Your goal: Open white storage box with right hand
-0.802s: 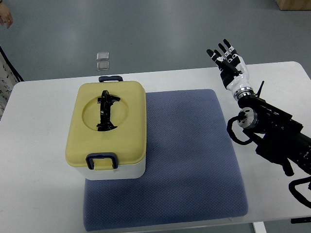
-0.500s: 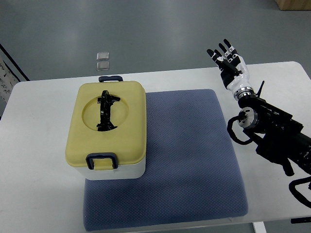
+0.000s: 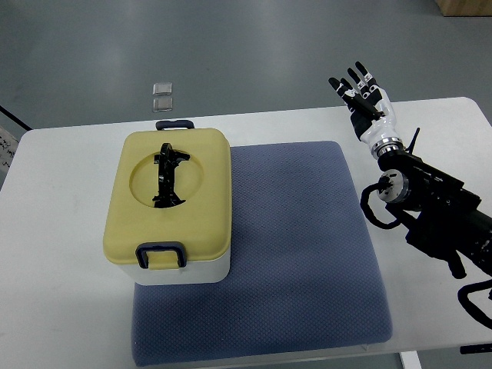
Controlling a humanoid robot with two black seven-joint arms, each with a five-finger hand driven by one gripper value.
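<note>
Hovering over the table's far edge — right robot hand (image 3: 363, 98) (fingers spread, empty), well apart from the storage box (image 3: 168, 204).

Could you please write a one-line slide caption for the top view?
Right hand open, far from the closed, yellow-lidded white storage box on the blue mat.

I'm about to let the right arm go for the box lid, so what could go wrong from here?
1. The right robot hand is open and far from the storage box, across the blue mat; a long reach could misalign.
2. Both dark latches look shut, so lifting the yellow lid may raise the whole box.
3. The box overhangs the mat's left edge and might slide.
</note>
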